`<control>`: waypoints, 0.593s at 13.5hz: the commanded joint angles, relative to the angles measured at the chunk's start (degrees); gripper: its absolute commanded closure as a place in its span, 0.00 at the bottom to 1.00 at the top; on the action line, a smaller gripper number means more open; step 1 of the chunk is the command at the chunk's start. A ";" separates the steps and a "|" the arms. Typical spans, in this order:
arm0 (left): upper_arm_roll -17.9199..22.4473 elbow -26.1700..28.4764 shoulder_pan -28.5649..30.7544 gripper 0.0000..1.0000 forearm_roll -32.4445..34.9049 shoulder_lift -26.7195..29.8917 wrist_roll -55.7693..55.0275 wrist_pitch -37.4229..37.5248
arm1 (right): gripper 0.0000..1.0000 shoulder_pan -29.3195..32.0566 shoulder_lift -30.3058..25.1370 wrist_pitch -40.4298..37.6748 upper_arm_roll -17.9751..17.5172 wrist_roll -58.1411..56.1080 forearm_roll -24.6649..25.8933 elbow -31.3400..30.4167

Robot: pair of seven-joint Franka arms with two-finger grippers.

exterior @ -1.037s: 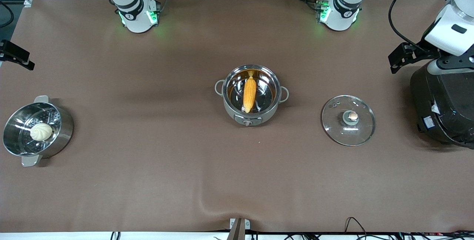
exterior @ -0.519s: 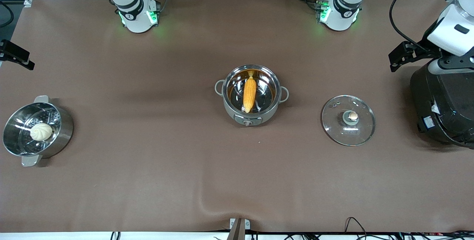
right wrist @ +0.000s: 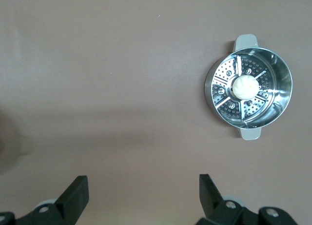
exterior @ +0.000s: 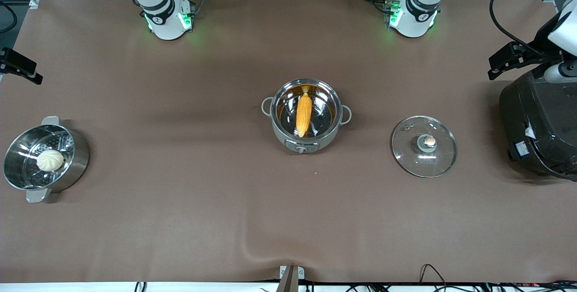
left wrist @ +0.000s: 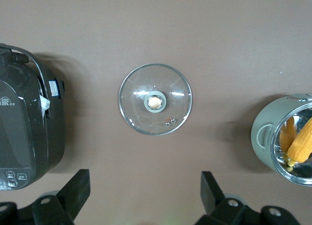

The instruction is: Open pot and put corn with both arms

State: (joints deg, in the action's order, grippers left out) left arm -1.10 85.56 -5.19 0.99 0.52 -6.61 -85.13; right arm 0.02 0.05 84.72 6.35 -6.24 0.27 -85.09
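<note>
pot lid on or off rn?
Off. The pot stands open with the corn lying inside; the glass lid rests flat on the table beside it, toward the left arm's end.

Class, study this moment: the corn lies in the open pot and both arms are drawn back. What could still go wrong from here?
1. The left gripper hangs open over the black cooker; a low swing might strike it.
2. The glass lid lies on the table beside the pot, toward the left arm's end; a careless pass might knock it.
3. The corn leans along the pot's inside and could shift if the pot is bumped.
</note>
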 commanded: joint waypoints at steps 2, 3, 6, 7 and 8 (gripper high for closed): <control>0.22 1.19 0.09 0.00 -1.08 0.80 1.15 0.05 | 0.00 0.78 -1.46 -1.49 -0.81 -0.35 0.35 -0.52; 0.22 0.92 0.35 0.00 -1.08 0.62 1.42 0.05 | 0.00 0.78 -1.37 -1.40 -0.81 -0.35 0.26 -0.52; 0.22 0.92 0.35 0.00 -0.99 0.27 1.42 0.05 | 0.00 0.78 -1.46 -1.23 -0.81 -0.35 0.26 -0.52; 0.22 0.92 0.35 0.00 -0.90 0.18 1.25 0.05 | 0.00 0.86 -1.46 -1.40 -0.81 -0.44 0.26 -0.52; 0.22 0.92 0.35 0.00 -0.90 0.27 0.64 0.14 | 0.00 0.86 -1.46 -1.40 -0.73 -0.53 0.26 -0.52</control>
